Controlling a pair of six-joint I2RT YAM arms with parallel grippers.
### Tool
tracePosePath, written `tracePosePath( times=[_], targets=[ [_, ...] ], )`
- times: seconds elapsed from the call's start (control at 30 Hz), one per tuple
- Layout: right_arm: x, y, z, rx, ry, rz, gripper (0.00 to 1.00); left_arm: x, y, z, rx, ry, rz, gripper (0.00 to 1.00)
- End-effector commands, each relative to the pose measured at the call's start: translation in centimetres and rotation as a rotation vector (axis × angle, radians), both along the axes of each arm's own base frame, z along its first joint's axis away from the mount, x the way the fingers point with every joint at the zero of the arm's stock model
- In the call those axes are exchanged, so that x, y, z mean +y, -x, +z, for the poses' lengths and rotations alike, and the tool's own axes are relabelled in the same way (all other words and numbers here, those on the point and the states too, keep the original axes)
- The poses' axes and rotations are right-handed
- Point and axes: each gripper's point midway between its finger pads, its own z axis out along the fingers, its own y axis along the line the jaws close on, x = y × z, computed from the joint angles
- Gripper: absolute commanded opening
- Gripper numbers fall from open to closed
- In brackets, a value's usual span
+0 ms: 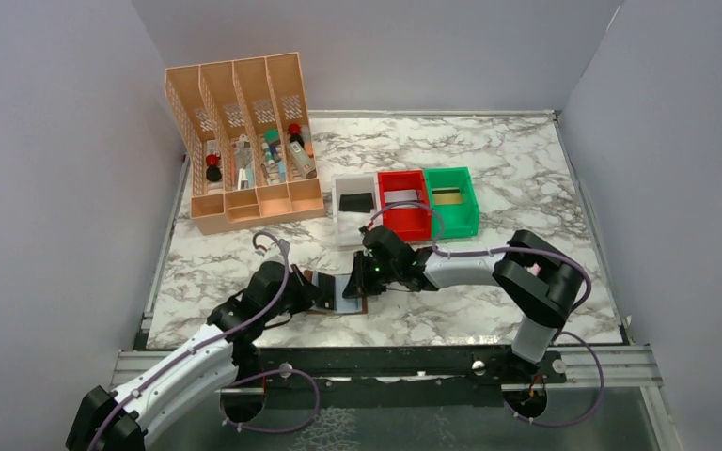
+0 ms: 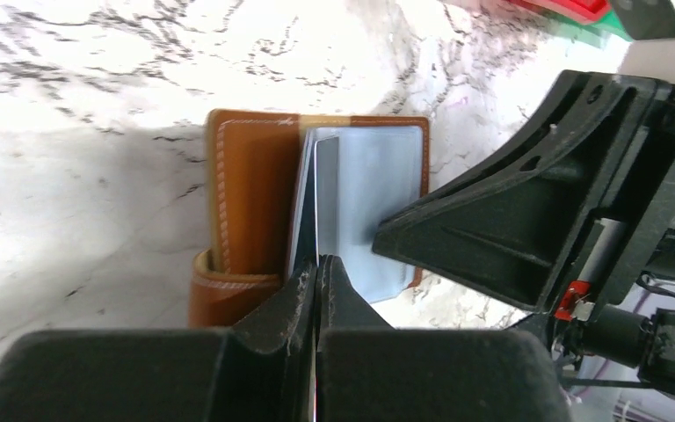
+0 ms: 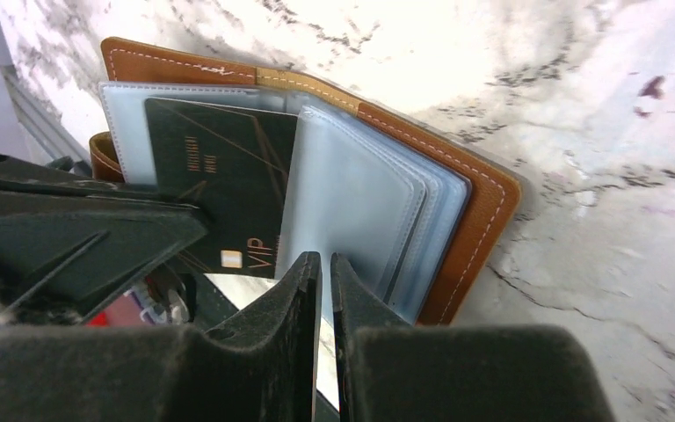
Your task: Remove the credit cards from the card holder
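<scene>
Black "VIP" credit card point(image 3: 220, 176) in closed left end effector point(image 2: 318, 268) (right end effector point(image 3: 325, 268) tight on a holder sleeve point(image 3: 352, 193))

Marble-look table boxed in by plain pale walls.
A white marble-patterned tabletop with grey veins point(image 1: 526, 178) lies under bright, even light. A smooth lilac-grey back wall point(image 1: 376, 47), a matching left wall point(image 1: 47, 188) and a right wall point(image 1: 677, 188) close it in. A silver metal rail point(image 1: 385, 362) runs along its near edge.
</scene>
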Motion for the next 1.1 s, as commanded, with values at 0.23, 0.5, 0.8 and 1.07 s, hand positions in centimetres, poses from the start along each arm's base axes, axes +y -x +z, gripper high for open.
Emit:
tracePosePath(
  times=[0.23,0.5,0.8,1.07],
  targets=[
    [-3.7,0.1,-1.1,-0.077,0.154,0.028,0.19,1.5,-1.6,3.2,-0.1,-0.085,0.048,0.0],
    [-1.5,-0.6,7.4,-0.234,-0.053,0.098,0.31,-1.1,-2.8,6.3,-0.182,0.001,-0.036,0.0],
    [-1.8,-0.4,7.8,-0.24,-0.093,0.075,0.55,-3.3,-3.0,8.6,-0.253,0.137,-0.09,0.0],
    [-0.4,0.2,10.1,-0.228,-0.276,0.153,0.64,-4.6,-2.0,9.0,-0.264,0.23,-0.159,0.0]
  ],
)
